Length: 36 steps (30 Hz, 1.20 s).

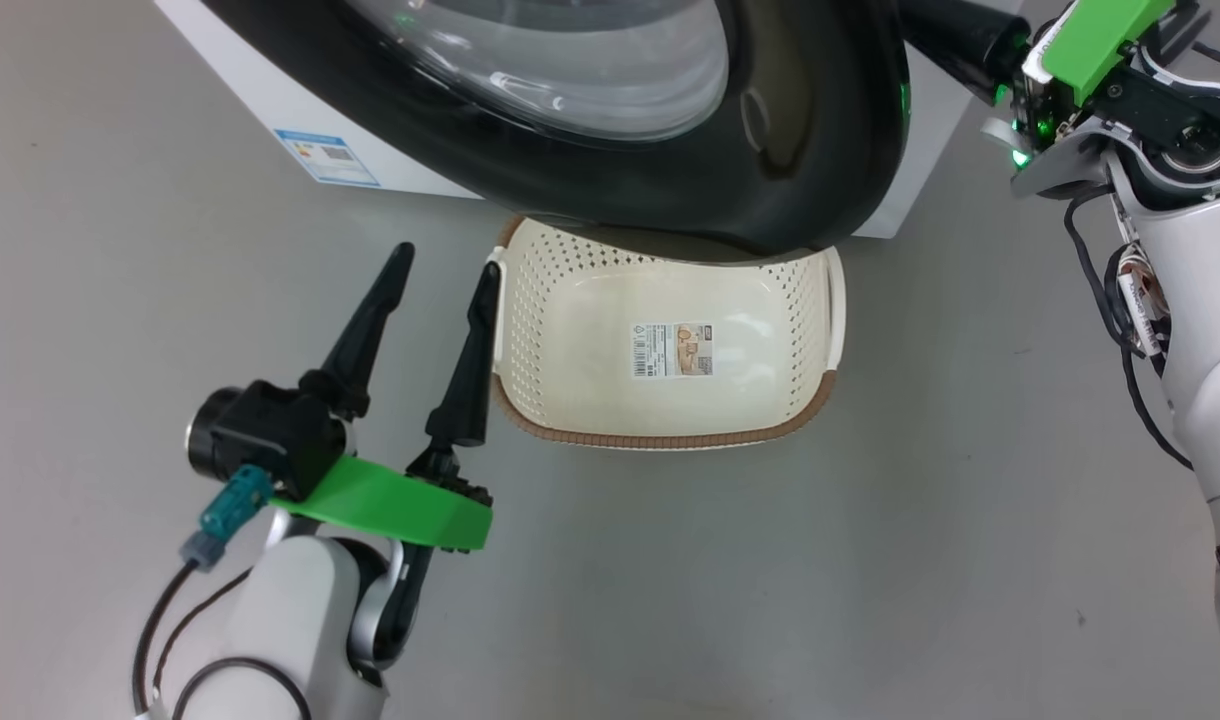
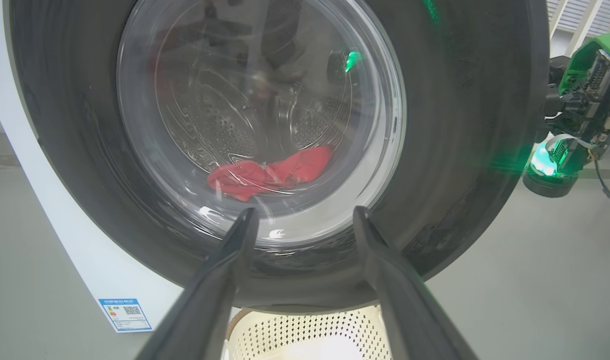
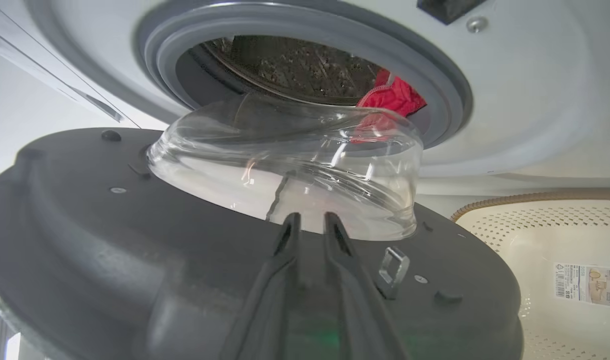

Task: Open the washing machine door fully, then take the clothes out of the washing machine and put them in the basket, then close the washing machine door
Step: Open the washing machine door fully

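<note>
While the glossy black-rimmed washing machine door point(image 1: 820, 130) stands ajar, red clothes point(image 2: 270, 172) lie in the perforated steel drum point(image 3: 295, 65).
Beneath the door sits the cream perforated basket point(image 1: 670, 435) with its brown woven-look rim. The left gripper point(image 1: 446, 260) points at the door's bulging clear window point(image 2: 260, 75), fingers point(image 1: 365, 320) spread wide, empty; the right gripper point(image 3: 309, 220) reaches along the door's matte grey inner face point(image 3: 110, 240), fingers point(image 3: 277, 280) nearly together, nothing between.
</note>
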### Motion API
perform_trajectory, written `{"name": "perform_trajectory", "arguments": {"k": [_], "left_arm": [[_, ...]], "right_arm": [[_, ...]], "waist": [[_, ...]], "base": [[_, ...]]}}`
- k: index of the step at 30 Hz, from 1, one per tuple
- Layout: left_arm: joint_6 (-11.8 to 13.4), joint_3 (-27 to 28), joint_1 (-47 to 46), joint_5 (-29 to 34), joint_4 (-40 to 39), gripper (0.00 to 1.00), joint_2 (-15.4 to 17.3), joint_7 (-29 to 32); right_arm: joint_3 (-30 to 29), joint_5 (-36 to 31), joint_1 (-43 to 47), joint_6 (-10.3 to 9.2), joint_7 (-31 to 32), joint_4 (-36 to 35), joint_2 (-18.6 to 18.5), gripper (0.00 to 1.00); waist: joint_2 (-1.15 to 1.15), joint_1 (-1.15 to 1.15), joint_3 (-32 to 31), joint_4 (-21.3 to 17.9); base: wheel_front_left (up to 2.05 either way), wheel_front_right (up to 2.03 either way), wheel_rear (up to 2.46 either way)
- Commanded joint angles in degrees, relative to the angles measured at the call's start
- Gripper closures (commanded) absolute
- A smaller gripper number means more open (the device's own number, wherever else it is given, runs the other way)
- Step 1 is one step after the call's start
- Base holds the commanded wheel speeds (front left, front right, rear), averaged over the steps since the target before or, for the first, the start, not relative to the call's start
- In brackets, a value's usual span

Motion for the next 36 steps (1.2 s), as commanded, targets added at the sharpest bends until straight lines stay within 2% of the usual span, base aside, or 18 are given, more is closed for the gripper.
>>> {"name": "perform_trajectory", "arguments": {"k": [1, 8, 16, 17, 23, 27, 30, 33, 36], "left_arm": [[0.3, 2.4, 0.9, 0.3, -1.2, 0.00, 1.6, -0.4], [0.2, 4.1, 0.6, 0.9, -1.2, 0.00, 1.6, -0.4], [-0.1, 6.6, 0.4, 2.3, -1.7, 0.00, 1.6, -0.4], [-0.1, 6.6, 0.4, 2.3, -1.7, 0.00, 1.6, -0.4], [-0.3, 8.1, 0.8, 2.8, -2.0, 0.00, 1.6, -0.4], [-0.5, 8.8, 1.2, 3.5, -2.3, 0.00, 1.6, -0.4], [-0.6, 9.1, 1.6, 3.7, -2.4, 0.00, 1.6, -0.4], [-0.7, 9.4, 1.9, 3.6, -2.8, 0.00, 1.6, -0.4], [-0.7, 9.6, 2.1, 3.2, -3.0, 0.00, 1.6, -0.4]], "right_arm": [[-0.4, -0.8, 1.3, 0.43, -2.3, -2.1, 0.9, 0.00], [-1.2, -3.6, 5.3, 0.43, -11.7, -6.1, 0.1, 0.00], [2.6, -11.7, 11.6, 0.43, -27.1, -14.2, -1.5, 0.00], [2.6, -11.7, 11.6, 0.43, -27.1, -14.2, -1.5, 0.00], [9.6, -20.5, 16.1, 0.43, -40.0, -18.1, -3.2, 0.00], [13.7, -26.7, 18.1, 0.43, -48.5, -17.9, -4.7, 0.00], [15.4, -32.2, 19.2, 0.43, -52.5, -16.7, -5.3, 0.00], [13.3, -35.9, 20.9, 0.43, -53.8, -16.2, -4.1, 0.00], [7.6, -42.0, 23.3, 0.43, -53.9, -18.6, -2.4, 0.00]], "waist": [[0.00, 0.00, 0.2, -0.6], [0.00, 0.00, 0.5, -2.9], [0.00, 0.00, 0.9, -6.2], [0.00, 0.00, 0.9, -6.2], [0.00, 0.00, 0.5, -8.3], [0.00, 0.00, 0.1, -9.3], [0.00, 0.00, -0.2, -9.6], [0.00, 0.00, -0.5, -10.0], [0.00, 0.00, -0.6, -10.2]], "base": [[0.00, 0.00, 0.00], [0.00, 0.00, 0.00], [0.00, 0.00, 0.00], [0.00, 0.00, 0.00], [0.00, 0.00, 0.00], [0.00, 0.00, 0.00], [0.00, 0.00, 0.00], [0.00, 0.00, 0.00], [0.00, 0.00, 0.00]]}}
